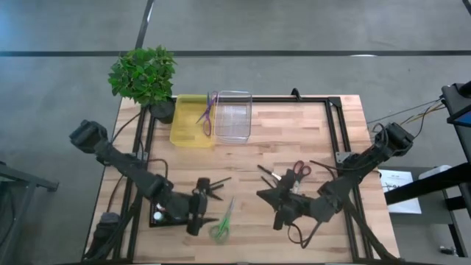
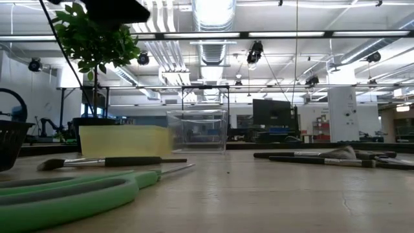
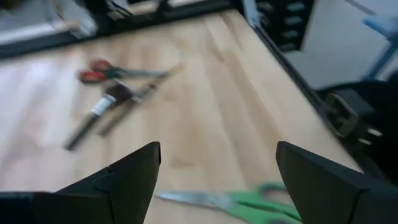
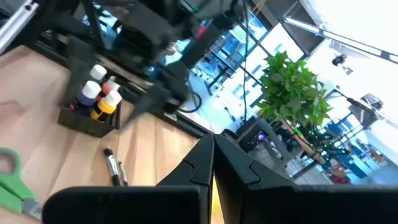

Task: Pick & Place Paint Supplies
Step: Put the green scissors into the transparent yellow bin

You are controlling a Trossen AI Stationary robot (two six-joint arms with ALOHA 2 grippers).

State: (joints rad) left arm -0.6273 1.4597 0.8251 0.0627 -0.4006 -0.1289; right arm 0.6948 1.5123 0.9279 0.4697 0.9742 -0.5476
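Paint bottles (image 4: 98, 99) — clustered in dark holder (image 4: 87, 119), upper left of right wrist view; in high view, near lower-left surface edge beside left arm. Brushes (image 1: 212, 185) loose at lower centre; more (image 1: 269, 175) by red scissors (image 1: 300, 170). Clear bin (image 1: 233, 115) and yellow tray (image 1: 190, 121) at upper centre.

Left gripper (image 1: 199, 213) — jaws wide open, empty, beside green scissors (image 1: 223, 223). Right gripper (image 1: 280, 213) jaws closed, empty.

Risks: open jaws snagging scissors instead of thin brush; brush rolling from pinch; arms crowding at centre.
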